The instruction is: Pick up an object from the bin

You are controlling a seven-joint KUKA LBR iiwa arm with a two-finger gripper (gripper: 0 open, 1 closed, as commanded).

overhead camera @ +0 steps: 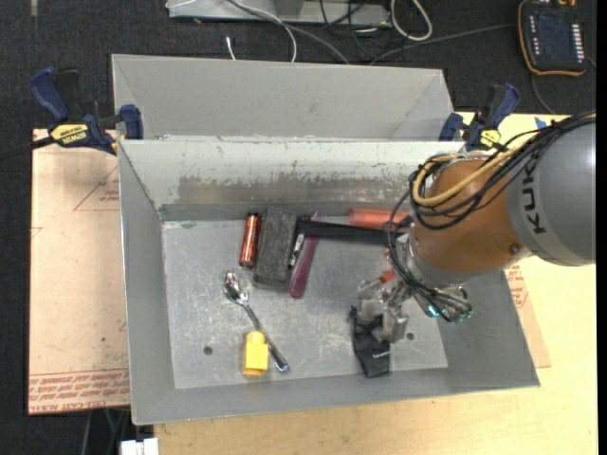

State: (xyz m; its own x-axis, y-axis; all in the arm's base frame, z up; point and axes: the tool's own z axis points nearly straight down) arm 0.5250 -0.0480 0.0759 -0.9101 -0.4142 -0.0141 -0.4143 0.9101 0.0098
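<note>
Hanging low in the camera view over the near right part of the bin (285, 173), the gripper (384, 322) sits right above a small black blocky thing (373, 358) lying alone, and honestly nobody could tell from here whether the jaws are spread or closed on it. Probably a sensible target, since it lies well apart from the grey block (274, 246), copper-coloured cylinder (249, 240) and purple stick (302, 271) bunched by the back wall, and from the spoon (236, 290) and yellow piece (255, 354) on the left.

Metal spoon (235, 290), yellow block (254, 353), copper cylinder (249, 240), grey block (274, 246), purple pen (301, 268)
</note>
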